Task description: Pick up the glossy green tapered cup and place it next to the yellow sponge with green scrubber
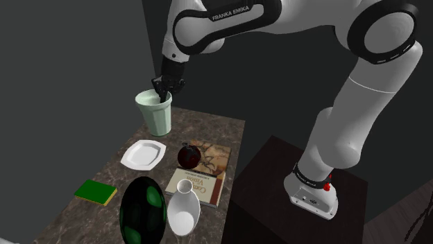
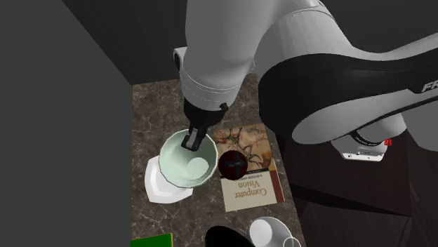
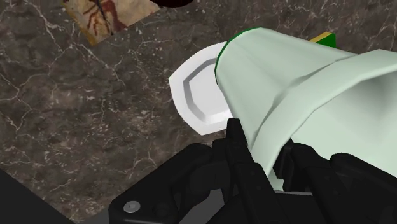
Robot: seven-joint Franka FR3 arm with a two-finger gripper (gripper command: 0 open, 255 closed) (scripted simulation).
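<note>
- Looking down from the shoulder view, you see the gripper point(image 1: 165, 89) pinched on the rim of the pale green cup point(image 1: 154, 114) at the table's point(image 1: 208, 128) far end, well apart from the yellow-and-green sponge point(image 1: 96, 192).
- Second exterior view: the cup point(image 2: 184, 165) overlaps the white plate point(image 2: 158, 186), beside the book point(image 2: 249, 172).
- Wrist view: the fingers point(image 3: 234, 143) clasp the cup's wall between them.

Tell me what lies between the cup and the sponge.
The white plate lies on the table between the cup, held at its rim by the gripper, and the sponge. A dark green egg-shaped thing stands beside the sponge, to the shoulder view's right. Carried high, the cup would probably clear the plate.
</note>
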